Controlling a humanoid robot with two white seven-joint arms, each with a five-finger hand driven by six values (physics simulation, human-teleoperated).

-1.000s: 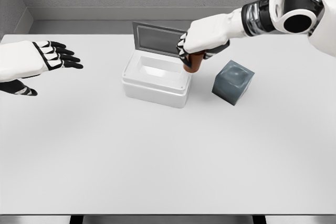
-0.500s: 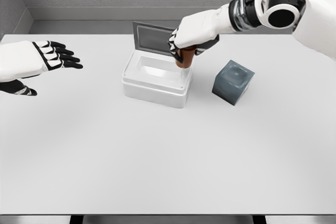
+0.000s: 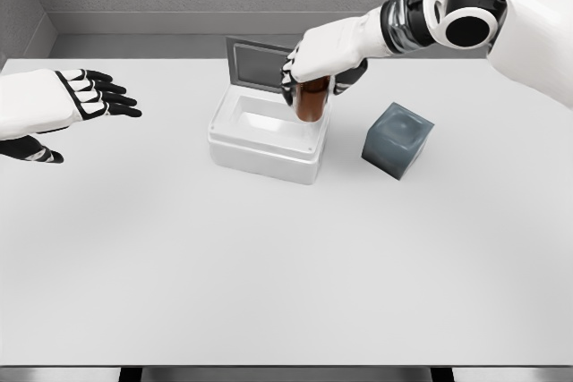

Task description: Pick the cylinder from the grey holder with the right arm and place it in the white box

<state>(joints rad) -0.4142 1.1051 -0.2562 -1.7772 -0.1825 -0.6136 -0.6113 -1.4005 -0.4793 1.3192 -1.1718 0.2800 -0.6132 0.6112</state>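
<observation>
**Cylinder over box, release pending**

Right hand [image 3: 315,64]: fingers closed around brown cylinder [image 3: 311,101], held upright above white box [image 3: 266,134], right side. Grey holder [image 3: 397,140]: vacated. Left hand [image 3: 67,100]: spread, idle. Outstanding: lower, release.

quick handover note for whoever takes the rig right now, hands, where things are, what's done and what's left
Right hand: shut on the brown cylinder, holding it upright over the right side of the open white box.
Left hand: open, holding nothing, above the table at the far left.
Grey holder: on the table right of the box, cylinder out of it.
Done: pick from the holder, carry to the box.
Left: lower the cylinder into the box, release, pull the hand clear.
</observation>
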